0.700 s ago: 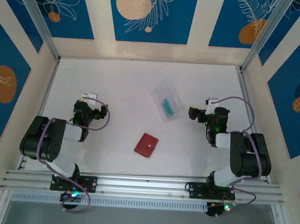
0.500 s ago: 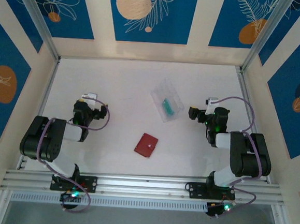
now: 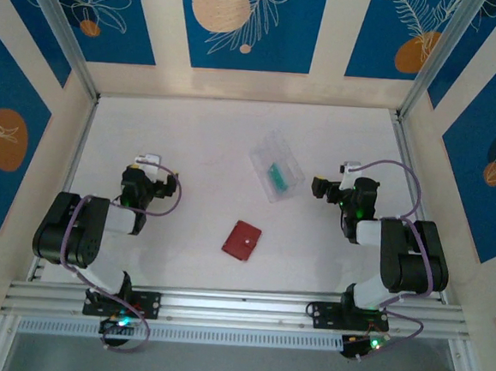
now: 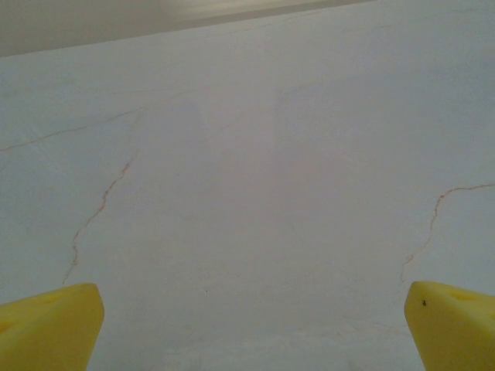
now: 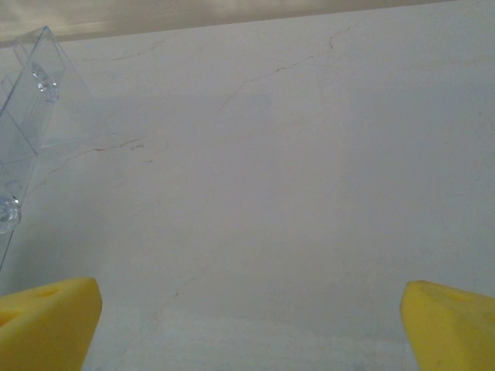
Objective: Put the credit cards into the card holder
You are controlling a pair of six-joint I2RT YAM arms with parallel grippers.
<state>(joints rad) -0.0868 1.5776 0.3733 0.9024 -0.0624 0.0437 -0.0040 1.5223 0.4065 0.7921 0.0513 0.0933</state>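
Note:
The card holder point(image 3: 242, 240), a small red wallet, lies shut on the white table between the two arms. Teal credit cards point(image 3: 277, 177) lie inside a clear plastic case point(image 3: 276, 165) further back. My left gripper point(image 3: 146, 167) rests low at the left, well away from both. My right gripper point(image 3: 349, 178) rests at the right, a short way right of the case. In the left wrist view the left gripper point(image 4: 254, 313) is open over bare table. In the right wrist view the right gripper point(image 5: 251, 309) is open, its yellow fingertips point(image 5: 48, 317) far apart, with the clear case point(image 5: 31, 93) at the left edge.
The white table point(image 3: 209, 139) is walled by cream and blue panels at the back and sides. An aluminium rail point(image 3: 238, 307) runs along the near edge, carrying both arm bases.

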